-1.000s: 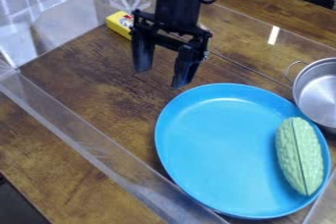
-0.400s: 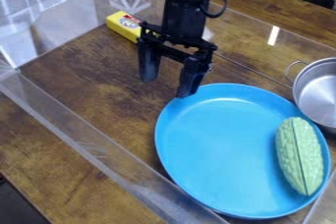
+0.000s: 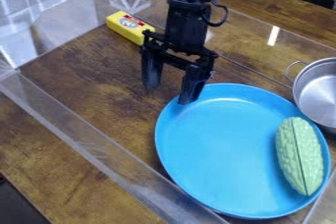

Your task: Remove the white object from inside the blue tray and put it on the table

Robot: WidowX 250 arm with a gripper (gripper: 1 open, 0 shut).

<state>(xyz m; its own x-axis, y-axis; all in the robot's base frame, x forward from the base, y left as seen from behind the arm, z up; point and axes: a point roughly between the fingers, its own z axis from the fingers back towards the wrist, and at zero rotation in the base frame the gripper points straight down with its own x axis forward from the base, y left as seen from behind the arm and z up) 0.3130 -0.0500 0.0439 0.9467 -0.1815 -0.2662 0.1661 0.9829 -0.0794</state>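
Observation:
The white object [image 3: 301,154], a pale whitish-green oval with a ridged surface, lies at the right side of the blue tray [image 3: 217,144], close to its rim. My gripper [image 3: 172,81] hangs open over the table [image 3: 92,90], fingers pointing down, just beyond the tray's far left rim. Nothing is between its fingers. The white object is well to the right of the gripper and apart from it.
A yellow block with a red label [image 3: 129,26] lies behind the gripper. A round steel pot [image 3: 316,90] stands at the right edge, next to the tray. Clear acrylic walls [image 3: 79,135] run along the table's front left and back.
The gripper has shifted a little to the right and down toward the tray's rim, staying open. The white object has not moved.

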